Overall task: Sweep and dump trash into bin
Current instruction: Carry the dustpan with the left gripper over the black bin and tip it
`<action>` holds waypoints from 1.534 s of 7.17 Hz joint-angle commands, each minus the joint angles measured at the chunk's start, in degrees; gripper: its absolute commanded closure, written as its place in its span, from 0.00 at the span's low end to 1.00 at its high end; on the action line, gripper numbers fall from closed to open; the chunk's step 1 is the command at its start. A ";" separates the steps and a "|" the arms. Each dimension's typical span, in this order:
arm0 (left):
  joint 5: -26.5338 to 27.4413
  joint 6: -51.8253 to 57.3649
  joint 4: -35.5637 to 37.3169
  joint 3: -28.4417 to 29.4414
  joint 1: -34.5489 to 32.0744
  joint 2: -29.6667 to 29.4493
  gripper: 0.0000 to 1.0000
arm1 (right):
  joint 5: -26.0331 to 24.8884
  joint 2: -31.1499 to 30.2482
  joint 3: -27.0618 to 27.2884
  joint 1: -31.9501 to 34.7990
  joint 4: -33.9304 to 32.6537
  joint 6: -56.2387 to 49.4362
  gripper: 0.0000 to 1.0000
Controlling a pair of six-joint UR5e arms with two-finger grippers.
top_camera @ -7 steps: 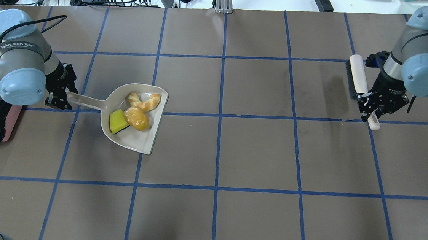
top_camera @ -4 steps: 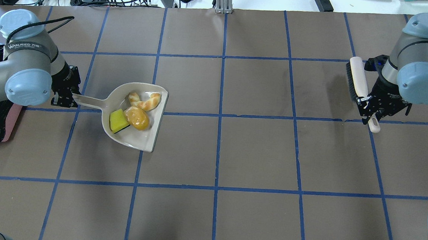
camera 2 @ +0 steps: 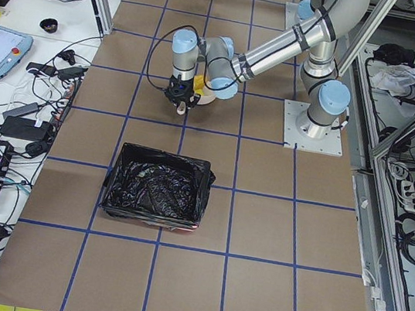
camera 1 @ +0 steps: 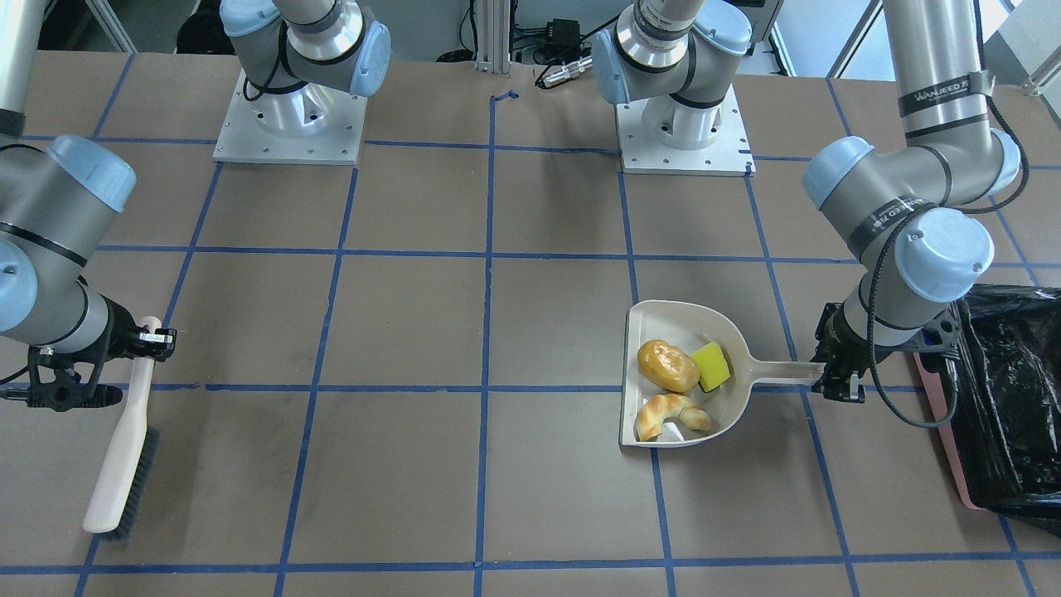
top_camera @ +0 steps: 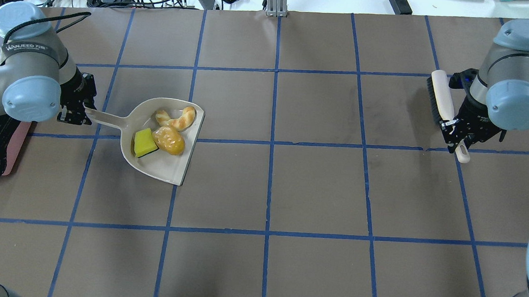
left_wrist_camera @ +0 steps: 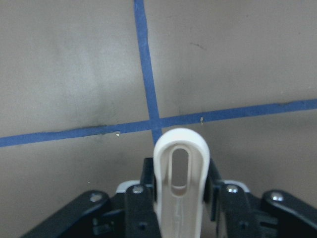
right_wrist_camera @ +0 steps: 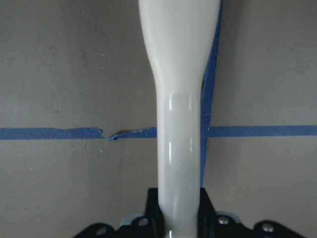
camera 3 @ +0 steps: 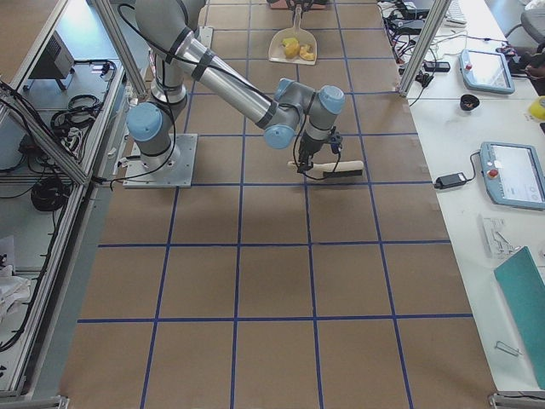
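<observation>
Since a second ago the dustpan (top_camera: 168, 169) has been drawn a little toward the upper left of the overhead view and turned slightly, so that its handle (left_wrist_camera: 181, 178) has been carried closer to the bin (top_camera: 15, 148) at that view's left edge. The left gripper (top_camera: 83, 111) is clamped on the handle end, as is shown plainly in the left wrist view. Whether the pan has been raised clear of the table cannot be told.

The brush (top_camera: 440, 98) has scarcely been shifted. It is held by its handle in the closed right gripper (top_camera: 456, 135) at the right of the overhead view, well apart from the pan.

From this it is judged that sweeping is finished and that carrying toward the bin has begun — the dump itself is not yet done.

All three pieces of trash are held in the dustpan:
- The roll (top_camera: 169, 141) lies in the middle.
- The sponge piece (top_camera: 144, 142) touches the roll on the handle side.
- The croissant (top_camera: 176, 118) lies just above them, near the pan's open lip.

Nothing is seen spilled beside the pan.

In the exterior left view the bin is seen in the lower middle, lined with a crinkled black bag (camera 2: 157, 191) — no trash can be made out inside it.
</observation>
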 commanded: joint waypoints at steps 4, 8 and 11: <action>-4.73 4.16 -8.86 3.99 2.73 1.74 1.00 | 0.04 0.03 0.08 0.00 -0.32 0.12 1.00; -4.73 9.60 -16.93 9.86 9.32 3.86 1.00 | 0.22 0.12 0.25 -0.09 -0.15 0.65 1.00; -5.17 18.21 -22.06 15.06 18.10 4.30 1.00 | 0.31 0.12 0.26 -0.09 -0.23 0.56 0.90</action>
